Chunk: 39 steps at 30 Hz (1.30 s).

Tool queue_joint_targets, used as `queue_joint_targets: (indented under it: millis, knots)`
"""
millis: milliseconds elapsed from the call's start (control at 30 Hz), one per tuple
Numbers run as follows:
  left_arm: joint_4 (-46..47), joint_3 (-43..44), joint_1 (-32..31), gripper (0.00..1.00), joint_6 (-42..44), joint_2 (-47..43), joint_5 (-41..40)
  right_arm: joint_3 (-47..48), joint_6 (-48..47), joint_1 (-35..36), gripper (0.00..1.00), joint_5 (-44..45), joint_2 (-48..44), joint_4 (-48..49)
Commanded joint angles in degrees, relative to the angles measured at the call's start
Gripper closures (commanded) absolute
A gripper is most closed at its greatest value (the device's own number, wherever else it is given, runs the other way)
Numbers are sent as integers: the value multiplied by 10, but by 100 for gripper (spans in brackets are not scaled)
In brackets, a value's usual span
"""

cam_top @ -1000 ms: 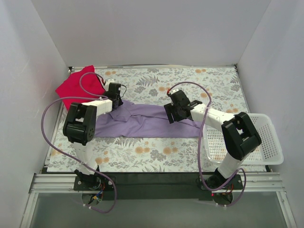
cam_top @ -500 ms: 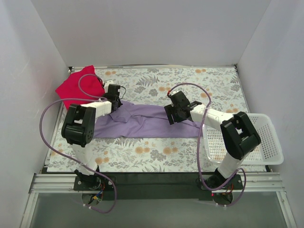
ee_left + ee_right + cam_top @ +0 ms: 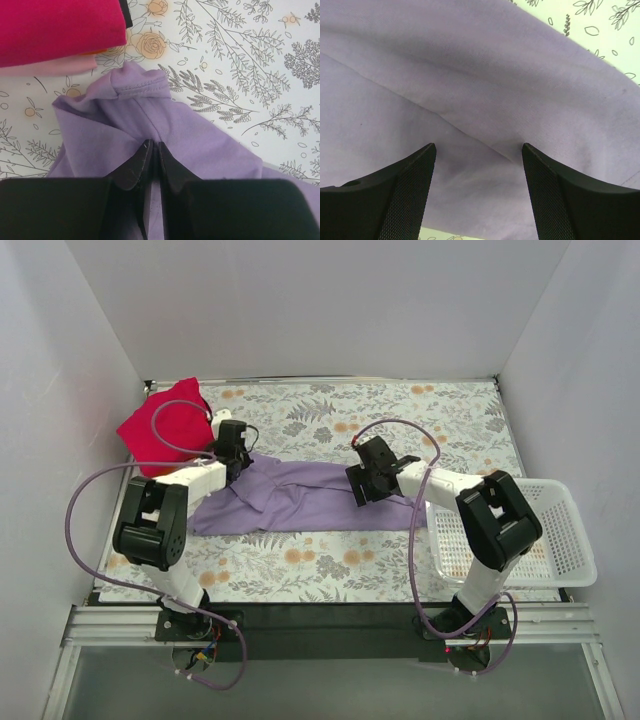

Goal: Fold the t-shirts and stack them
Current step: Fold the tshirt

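Note:
The pale lavender t-shirt point(image 3: 305, 498) lies in a long band across the middle of the floral table point(image 3: 330, 420). My left gripper point(image 3: 237, 455) is at its far left end. In the left wrist view the left gripper point(image 3: 155, 146) is shut on a raised pinch of the lavender t-shirt point(image 3: 130, 115), just behind a hemmed edge. The red t-shirt point(image 3: 165, 425) sits folded at the back left corner; the red t-shirt point(image 3: 60, 25) has a pale pink edge under it. My right gripper point(image 3: 368, 483) hangs open close over the lavender t-shirt point(image 3: 485, 75), its fingers point(image 3: 415, 175) apart with nothing between them.
A white mesh basket point(image 3: 545, 540) stands at the right edge of the table, beside the right arm. White walls close in the left, back and right sides. Purple cables loop off both arms.
The left jaws have come together on the lavender cloth. The left arm's elbow has swung nearer and further left, and the shirt's left end has shifted a little the same way. The right gripper has barely shifted.

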Motion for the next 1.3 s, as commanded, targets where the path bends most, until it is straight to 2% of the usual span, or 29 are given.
queue_joint_targets:
  millis: [0, 167, 267, 300, 400, 433, 633, 767, 1000, 1033, 1100, 1133, 1267]
  knots:
    - [0, -18, 3, 90, -3, -34, -1, 16, 2, -1, 36, 10, 14, 10]
    - [0, -35, 3, 89, -7, -53, -10, 12, 2, -2, 36, 10, 20, 11]
    - [0, -39, 3, 76, -7, -61, -5, 11, 3, -2, 36, 12, 19, 11]
    - [0, -41, 3, 65, -8, -62, -2, 11, 3, -2, 36, 12, 19, 11]
    - [1, -42, 2, 53, -9, -62, 5, 11, 3, -2, 36, 10, 18, 11]
    - [2, -43, 2, 52, -9, -62, 8, 10, 4, -2, 36, 10, 17, 11]
    - [6, -33, 2, 52, -6, -38, 8, 6, 5, -2, 36, 11, 13, 11]
    - [-1, -24, -4, 57, -5, -20, -5, 2, 5, -2, 36, 14, 7, 11]
    - [-15, -6, -8, 57, 0, 11, -5, 0, 5, -2, 36, 15, 6, 11]
    - [-16, -5, -8, 59, 0, 13, -7, 0, 5, -2, 36, 16, 6, 11]
    - [-16, -8, -10, 71, -2, 11, -14, 0, 4, -2, 36, 17, 6, 11]
    - [-16, -10, -11, 74, -4, 4, -15, -1, 5, -2, 36, 19, 6, 11]
    - [-17, -20, -11, 74, -7, -17, -19, 3, 4, -3, 36, 20, 13, 11]
